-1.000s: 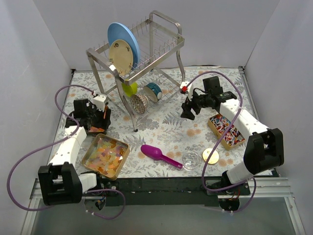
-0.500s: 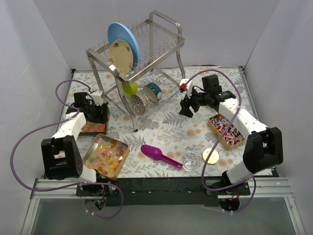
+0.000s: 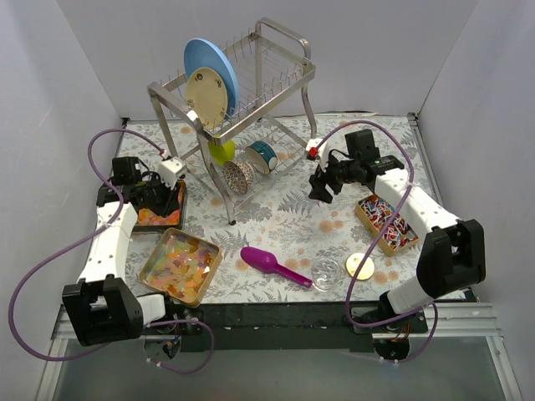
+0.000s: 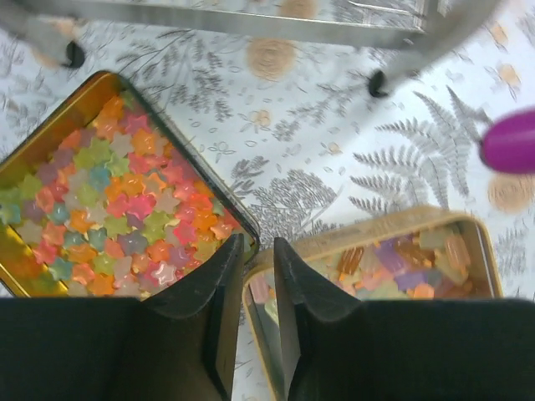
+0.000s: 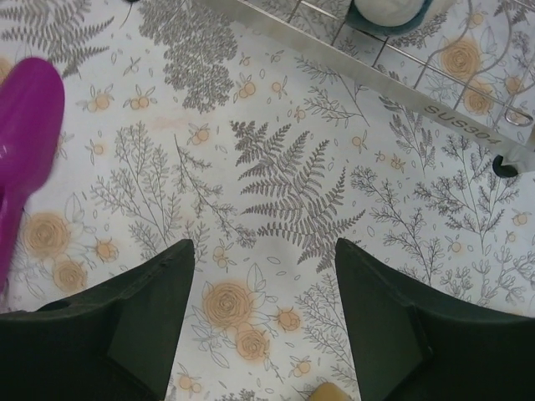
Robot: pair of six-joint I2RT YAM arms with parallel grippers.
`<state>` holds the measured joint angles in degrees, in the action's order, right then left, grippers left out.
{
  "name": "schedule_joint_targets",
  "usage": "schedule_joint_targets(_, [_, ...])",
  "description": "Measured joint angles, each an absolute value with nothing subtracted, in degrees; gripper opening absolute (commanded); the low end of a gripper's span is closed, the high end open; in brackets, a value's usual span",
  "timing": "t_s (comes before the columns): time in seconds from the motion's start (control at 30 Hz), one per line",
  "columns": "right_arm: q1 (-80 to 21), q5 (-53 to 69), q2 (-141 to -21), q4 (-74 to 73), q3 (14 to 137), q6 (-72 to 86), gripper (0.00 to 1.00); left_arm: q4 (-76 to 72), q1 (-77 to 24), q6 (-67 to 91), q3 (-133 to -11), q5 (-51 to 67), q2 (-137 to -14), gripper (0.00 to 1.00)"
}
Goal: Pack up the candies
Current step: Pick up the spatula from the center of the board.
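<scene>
Tiny star-shaped candies fill a gold tin at the left. Glossy gummies lie in a second tin in front of it. Wrapped candies fill a third tin at the right. My left gripper hangs over the corners where the two left tins meet. Its jaws stand a narrow gap apart, and the gummy tin's rim shows through that gap; I cannot tell whether they touch it. My right gripper hovers open over bare tablecloth with nothing in it.
A purple scoop lies at centre front, with a clear glass jar and a round gold lid to its right. A metal dish rack with plates stands at the back, cups under it. Its legs stand close beyond the left tins.
My left gripper's jaws have narrowed a lot and the left arm's elbow has swung outward, while the gripper stays over the left tins. The right gripper has hardly moved.
</scene>
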<state>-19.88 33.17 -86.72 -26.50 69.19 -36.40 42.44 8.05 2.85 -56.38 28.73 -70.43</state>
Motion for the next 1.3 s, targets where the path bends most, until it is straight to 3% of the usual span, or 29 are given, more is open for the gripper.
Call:
schedule_joint_targets(0.17, [-27.33, 31.42, -85.67, -30.41, 66.96, -46.5, 0.74, 54.65, 8.08, -9.26, -59.11, 33.85, -70.85, 0.02])
schedule_joint_targets(0.27, [-34.24, 32.23, -83.11, -31.33, 62.11, -49.84, 0.72, 58.94, 8.1, -12.27, -57.87, 35.62, -72.03, 0.01])
schedule_joint_targets(0.7, [-49.45, 32.1, -83.59, -31.44, 56.07, -44.31, 0.7, 49.63, 8.58, 1.08, -47.03, 34.87, -59.79, 0.02])
schedule_joint_targets(0.93, [-58.87, 22.41, -83.59, -24.21, 49.23, -32.18, 0.7, 40.97, 9.06, 10.79, -43.92, 32.38, -48.45, 0.05])
schedule_joint_targets(1.13, [-60.4, 13.98, -83.59, -19.16, 46.39, -23.33, 0.7, 38.37, 9.15, 15.97, -43.99, 31.83, -45.95, 0.09])
schedule_joint_targets(1.3, [-60.38, 9.3, -83.79, -16.71, 44.73, -20.56, 0.59, 38.41, 9.17, 17.89, -44.29, 31.75, -42.28, 0.14])
